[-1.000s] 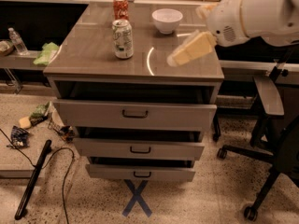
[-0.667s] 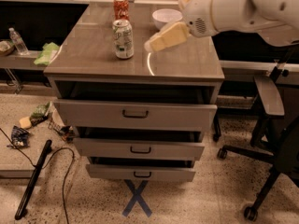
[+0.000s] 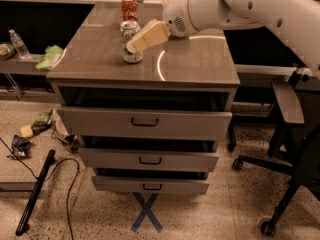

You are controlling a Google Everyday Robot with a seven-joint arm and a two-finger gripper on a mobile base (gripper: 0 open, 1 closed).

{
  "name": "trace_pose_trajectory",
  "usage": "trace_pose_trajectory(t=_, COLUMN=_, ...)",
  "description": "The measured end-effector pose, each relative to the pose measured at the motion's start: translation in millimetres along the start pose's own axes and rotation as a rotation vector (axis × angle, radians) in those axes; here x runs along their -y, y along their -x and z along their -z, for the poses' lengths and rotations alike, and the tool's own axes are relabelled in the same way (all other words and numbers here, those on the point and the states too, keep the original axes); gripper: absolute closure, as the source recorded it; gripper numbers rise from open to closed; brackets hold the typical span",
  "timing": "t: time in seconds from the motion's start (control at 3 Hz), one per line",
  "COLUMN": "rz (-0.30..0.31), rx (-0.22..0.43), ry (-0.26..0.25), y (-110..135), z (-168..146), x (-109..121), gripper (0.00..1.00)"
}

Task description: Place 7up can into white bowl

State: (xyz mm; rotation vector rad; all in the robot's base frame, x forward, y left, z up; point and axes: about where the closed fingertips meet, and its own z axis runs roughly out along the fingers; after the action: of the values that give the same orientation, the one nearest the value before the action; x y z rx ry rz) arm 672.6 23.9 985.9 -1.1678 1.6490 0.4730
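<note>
The 7up can (image 3: 128,32), silver-white with green markings, stands upright on the grey cabinet top (image 3: 190,64), left of centre. My gripper (image 3: 135,44), cream-coloured at the end of the white arm (image 3: 240,6), reaches in from the upper right. Its tip is still short of the can and higher up, but covers part of it in view. The white bowl is hidden, seemingly behind the arm at the back of the top.
A red-orange soda can (image 3: 129,7) stands just behind the 7up can. The cabinet's three drawers (image 3: 145,121) are pulled partly out. An office chair (image 3: 292,134) is at the right. A water bottle (image 3: 19,44), a green cloth (image 3: 49,58) and floor clutter are at the left.
The arm has swung left across the cabinet top. The gripper went from the right edge towards the 7up can. The arm now covers the white bowl that showed earlier.
</note>
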Motion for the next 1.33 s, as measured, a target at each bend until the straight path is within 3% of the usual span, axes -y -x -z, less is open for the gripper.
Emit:
trace_pose_trajectory(t=0.33, rz=-0.029, rx=0.006, ry=-0.052, y=-18, z=-22, x=11, gripper=0.0)
trace_pose_trajectory(t=1.0, rz=-0.161, rx=0.038, ry=-0.097, y=-55, z=-112, x=58, gripper=0.02)
trace_pose_trajectory(t=1.33, rz=-0.19, rx=0.053, ry=-0.09, y=-59, z=-146, x=75, gripper=0.32)
